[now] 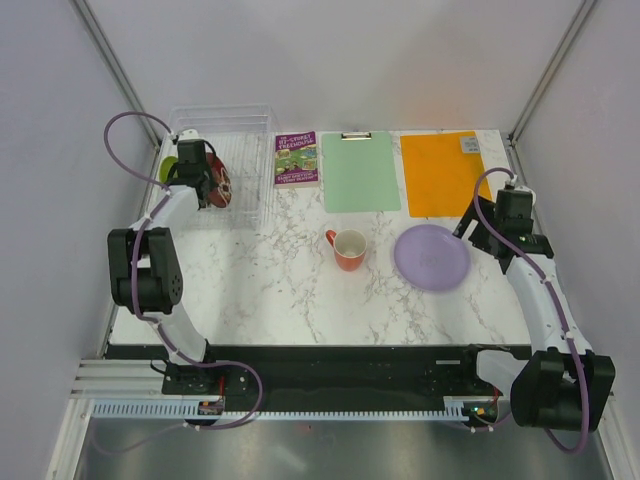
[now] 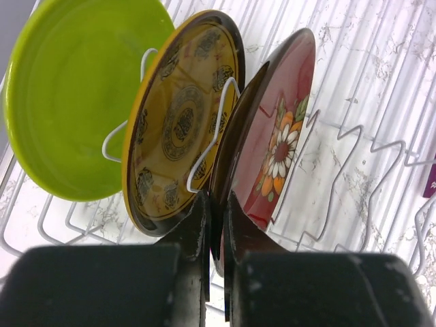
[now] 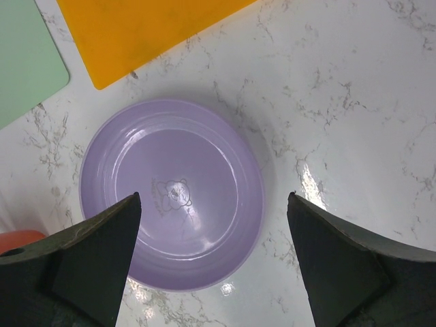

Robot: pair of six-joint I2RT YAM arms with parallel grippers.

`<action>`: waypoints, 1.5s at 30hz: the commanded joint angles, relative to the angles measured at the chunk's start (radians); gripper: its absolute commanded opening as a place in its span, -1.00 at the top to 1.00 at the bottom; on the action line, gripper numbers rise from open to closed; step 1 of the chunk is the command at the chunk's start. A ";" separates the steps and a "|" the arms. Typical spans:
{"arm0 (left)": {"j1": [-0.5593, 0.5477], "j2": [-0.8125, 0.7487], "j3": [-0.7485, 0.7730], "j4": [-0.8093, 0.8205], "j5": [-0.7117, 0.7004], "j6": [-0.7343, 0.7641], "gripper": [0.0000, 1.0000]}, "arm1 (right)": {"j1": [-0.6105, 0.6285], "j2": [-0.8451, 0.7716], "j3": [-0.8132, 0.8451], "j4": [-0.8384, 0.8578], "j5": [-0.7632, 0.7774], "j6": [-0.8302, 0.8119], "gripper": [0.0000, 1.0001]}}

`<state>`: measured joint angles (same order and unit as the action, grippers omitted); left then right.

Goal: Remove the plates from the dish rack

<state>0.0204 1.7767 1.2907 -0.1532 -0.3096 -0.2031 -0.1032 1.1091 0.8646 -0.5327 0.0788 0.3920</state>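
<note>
left wrist view: red floral plate (image 2: 272, 150) upright in dish rack (image 1: 248, 170), rim clamped by left gripper (image 2: 216, 204).
dark yellow-pattern plate (image 2: 180, 129) & lime plate (image 2: 68, 102) stand beside it in rack; lavender plate (image 3: 204, 150) flat on marble table (image 3: 354, 102), right gripper (image 3: 214, 201) spread wide above.

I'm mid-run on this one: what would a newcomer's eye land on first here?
In the dish rack at rear left stand the lime green plate, the yellow-patterned plate and the red floral plate, whose rim the left gripper pinches. At right, the lavender plate lies flat on the marble table under the open right gripper.
</note>
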 commanded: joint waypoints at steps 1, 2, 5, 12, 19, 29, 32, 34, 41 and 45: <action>0.009 -0.008 0.041 0.090 -0.023 -0.004 0.95 | -0.004 0.000 -0.010 0.033 -0.014 -0.010 -0.90; 0.007 -0.019 0.039 0.089 -0.038 0.007 0.96 | -0.004 0.000 -0.012 0.034 -0.017 -0.008 -0.90; 0.000 -0.066 0.038 0.092 -0.089 0.039 0.95 | -0.003 0.003 -0.019 0.037 -0.024 -0.008 -0.89; -0.092 -0.158 0.056 0.109 -0.220 0.169 0.95 | -0.004 0.000 -0.035 0.040 -0.033 -0.018 -0.89; -0.209 -0.267 0.078 0.058 -0.327 0.254 0.95 | -0.004 -0.054 -0.010 0.005 -0.025 -0.047 -0.89; -0.263 -0.522 0.061 -0.167 0.215 -0.109 0.96 | -0.004 -0.158 0.040 -0.003 -0.169 -0.039 -0.92; -0.272 -0.519 0.042 -0.145 0.415 -0.217 0.96 | -0.004 -0.196 0.036 0.019 -0.229 -0.024 -0.92; -0.298 -0.504 0.032 -0.111 0.508 -0.258 0.95 | -0.004 -0.212 0.034 0.033 -0.260 -0.009 -0.92; -0.387 -0.427 -0.051 0.094 0.707 -0.412 0.95 | -0.004 -0.224 0.044 0.120 -0.419 0.054 -0.91; -0.450 -0.360 -0.067 0.182 0.753 -0.470 0.95 | -0.004 -0.213 0.040 0.177 -0.482 0.090 -0.91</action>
<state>-0.3855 1.3888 1.2186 -0.2001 0.3111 -0.5369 -0.1032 0.8921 0.8696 -0.4614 -0.3027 0.4294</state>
